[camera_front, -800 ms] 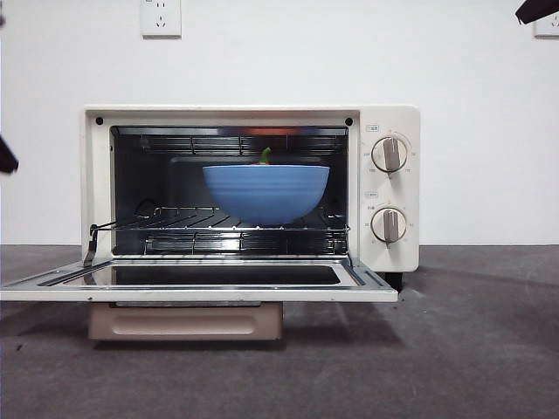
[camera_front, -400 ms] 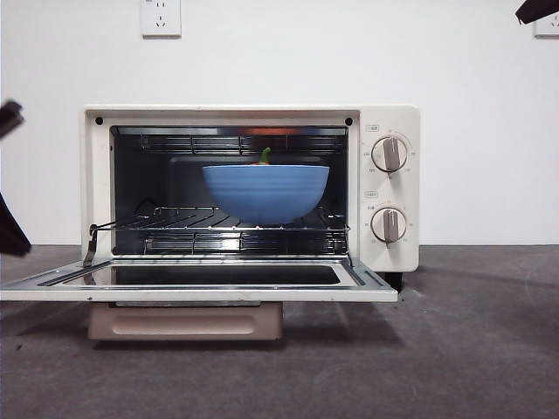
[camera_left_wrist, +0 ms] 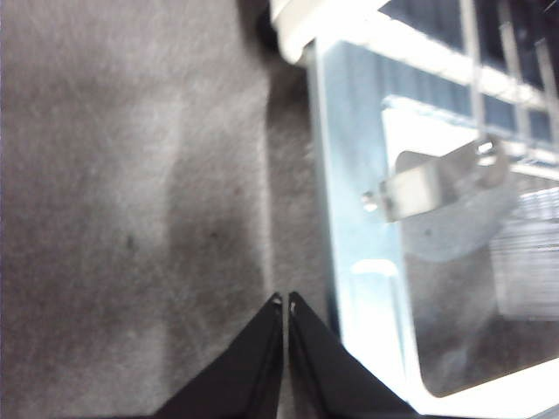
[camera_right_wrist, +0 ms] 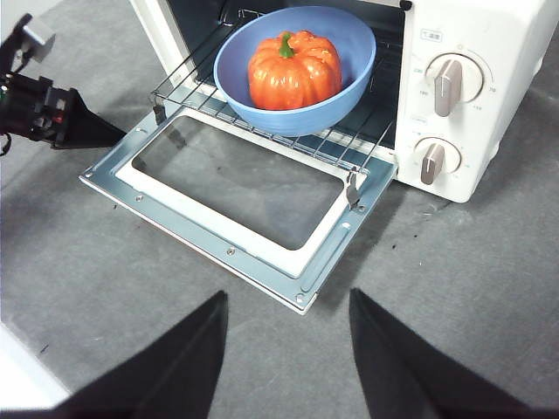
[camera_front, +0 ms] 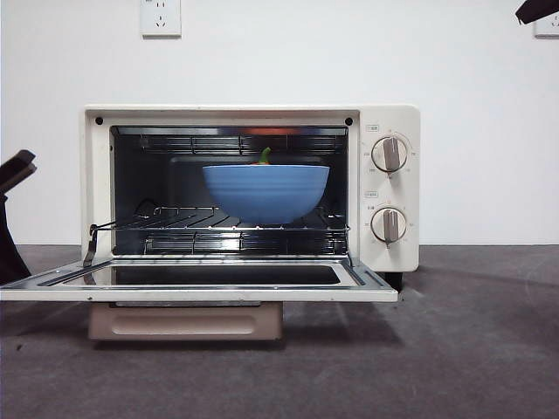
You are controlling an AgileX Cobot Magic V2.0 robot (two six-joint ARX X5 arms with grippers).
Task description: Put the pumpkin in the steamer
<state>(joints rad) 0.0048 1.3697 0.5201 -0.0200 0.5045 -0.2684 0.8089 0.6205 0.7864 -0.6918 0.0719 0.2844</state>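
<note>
The orange pumpkin (camera_right_wrist: pixel 294 70) sits in a blue bowl (camera_right_wrist: pixel 297 112) on the wire rack inside the cream-white steamer (camera_right_wrist: pixel 489 35). In the front view only its green stem (camera_front: pixel 265 157) shows above the bowl (camera_front: pixel 266 192) in the steamer (camera_front: pixel 384 118). The door (camera_front: pixel 201 292) hangs open and flat. My left gripper (camera_left_wrist: pixel 286 302) is shut and empty, low over the table beside the door's left edge (camera_left_wrist: pixel 349 262); it shows at the left edge of the front view (camera_front: pixel 10 218) and in the right wrist view (camera_right_wrist: pixel 52 113). My right gripper (camera_right_wrist: pixel 286 297) is open and empty, high in front of the open door (camera_right_wrist: pixel 210 240).
The wire rack (camera_front: pixel 218 229) is pulled partly out over the door. Two round knobs (camera_front: pixel 389 154) are on the steamer's right panel. A beige handle (camera_front: pixel 183 323) hangs under the door. The right arm's black tip (camera_front: pixel 534 9) shows at the top right corner.
The left gripper has come lower and a little further into the front view at the left edge. The pumpkin, bowl, steamer and right arm have not moved.
</note>
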